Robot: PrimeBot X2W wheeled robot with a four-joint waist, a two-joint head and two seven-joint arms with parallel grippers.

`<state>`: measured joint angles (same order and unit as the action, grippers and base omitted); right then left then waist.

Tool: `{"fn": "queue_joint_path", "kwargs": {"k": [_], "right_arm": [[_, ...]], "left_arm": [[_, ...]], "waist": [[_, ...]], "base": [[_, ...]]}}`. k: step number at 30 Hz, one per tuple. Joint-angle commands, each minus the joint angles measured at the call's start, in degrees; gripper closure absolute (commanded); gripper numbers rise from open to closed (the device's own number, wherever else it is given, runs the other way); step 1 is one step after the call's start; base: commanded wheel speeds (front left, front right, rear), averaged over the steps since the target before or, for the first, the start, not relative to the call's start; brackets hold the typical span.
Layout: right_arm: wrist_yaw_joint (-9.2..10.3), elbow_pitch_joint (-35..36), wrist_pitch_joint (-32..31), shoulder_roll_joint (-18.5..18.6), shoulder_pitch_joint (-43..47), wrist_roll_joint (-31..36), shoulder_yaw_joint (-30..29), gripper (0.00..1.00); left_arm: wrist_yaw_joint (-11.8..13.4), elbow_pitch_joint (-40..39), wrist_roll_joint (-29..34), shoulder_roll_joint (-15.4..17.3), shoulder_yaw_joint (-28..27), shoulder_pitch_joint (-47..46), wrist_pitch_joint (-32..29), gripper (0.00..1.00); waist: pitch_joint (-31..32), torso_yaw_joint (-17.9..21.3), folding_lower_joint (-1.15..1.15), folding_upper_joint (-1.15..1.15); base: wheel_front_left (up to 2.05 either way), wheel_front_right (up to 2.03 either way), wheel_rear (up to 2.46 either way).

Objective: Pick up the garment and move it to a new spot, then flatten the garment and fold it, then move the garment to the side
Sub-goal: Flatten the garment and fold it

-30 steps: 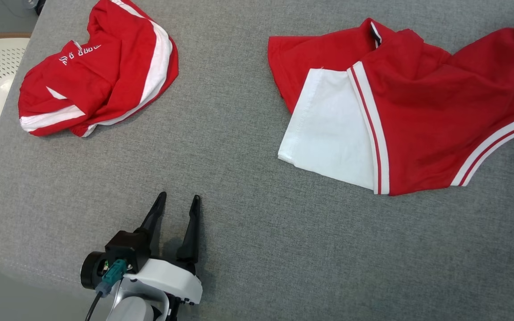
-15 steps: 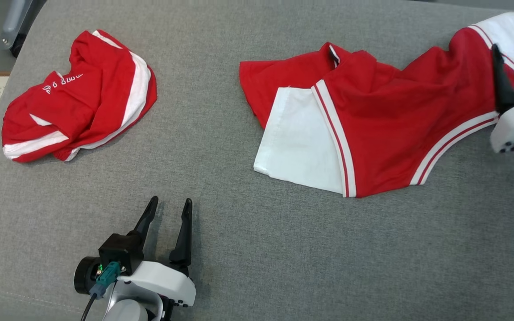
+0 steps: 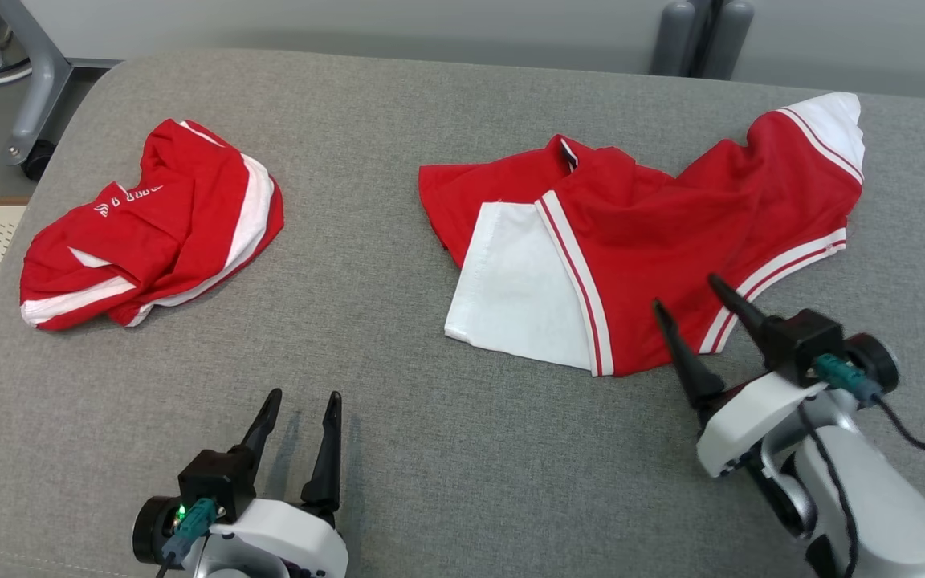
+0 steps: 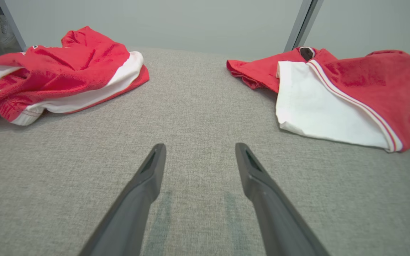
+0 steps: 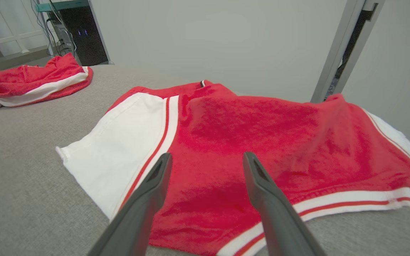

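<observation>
Risk, thin pinch: my right gripper is aimed at the striped hem of the spread jersey; if I close too shallow I judge I would catch only the top layer and the rest would trail and bunch
Risk, flap: the white panel lies folded over the red cloth, so a one-sided lift could drag it further askew and leave more to flatten
Risk, snag: my fingertips come in low over the grey upholstered table; pressing down too far could dig into its weave instead of sliding under the hem
Risk, wrong cloth: a crumpled jersey of the same colours sits well apart toward my left side; I take the spread one as the piece in hand, but I cannot be sure
Right gripper: jaws spread wide, nothing held; in the right wrist view the right gripper looks straight over the red body of the spread jersey, with the hem near my fingers
Left gripper: my left gripper is also wide apart and empty, over bare table
Jersey to left gripper: well apart, off to its right, with the crumpled jersey off to its left
</observation>
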<state>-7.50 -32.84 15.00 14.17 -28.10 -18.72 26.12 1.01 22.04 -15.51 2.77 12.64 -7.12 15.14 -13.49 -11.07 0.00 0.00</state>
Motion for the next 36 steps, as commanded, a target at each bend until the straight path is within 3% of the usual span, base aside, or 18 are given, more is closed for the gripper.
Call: {"fn": "queue_joint_path", "kwargs": {"k": [1,9,19,27,28,31,32,36], "right_arm": [[0.02,0.3,0.3,-0.3,0.6,-0.3,1.1,0.00],[0.02,-1.2,0.3,-1.9,-3.7,-2.1,12.7,0.00],[0.02,-10.1,0.0,-4.2,-12.8,-4.9,27.8,0.00],[0.02,-20.4,-0.1,-6.2,-17.1,-5.8,29.1,0.00],[0.02,-21.6,-0.2,-6.5,-17.4,-5.6,29.4,0.06],[0.02,-24.1,-0.3,-7.0,-17.6,-6.0,29.7,0.83],[0.02,-24.6,-0.3,-7.2,-17.6,-6.3,29.7,1.00],[0.02,-22.3,0.0,-6.4,-18.2,-7.3,27.5,1.00]], "left_arm": [[-0.3,0.2,0.0,0.2,-0.1,0.8,0.0,0.00],[0.1,-0.2,-1.4,0.2,1.9,-0.4,0.0,0.00],[1.1,-0.8,-3.6,0.2,4.4,-0.7,0.0,0.00],[2.0,-1.7,-4.7,0.2,5.6,-1.2,0.0,0.00],[2.1,-1.7,-4.7,0.2,5.6,-1.2,0.0,0.00],[2.2,-1.8,-4.8,0.2,5.6,-1.3,0.0,0.00],[2.2,-1.8,-4.8,0.2,5.6,-1.4,0.0,0.00],[2.2,-1.7,-4.2,0.2,4.8,-1.5,0.0,0.00]], "waist": [[0.0,-0.2,0.00,0.00],[-1.3,-3.2,0.00,0.00],[-4.1,-8.2,0.00,0.00],[-5.6,-10.0,0.00,0.00],[-5.7,-10.1,0.00,0.00],[-5.9,-9.8,0.00,0.00],[-6.0,-9.5,0.00,0.00],[-5.4,-8.0,0.00,0.00]], "base": [[0.00,0.00,0.00],[0.00,0.00,0.00],[0.00,0.00,0.00],[0.00,0.00,0.00],[0.00,0.00,0.00],[0.00,0.00,0.00],[0.00,0.00,0.00],[0.00,0.00,0.00]]}}
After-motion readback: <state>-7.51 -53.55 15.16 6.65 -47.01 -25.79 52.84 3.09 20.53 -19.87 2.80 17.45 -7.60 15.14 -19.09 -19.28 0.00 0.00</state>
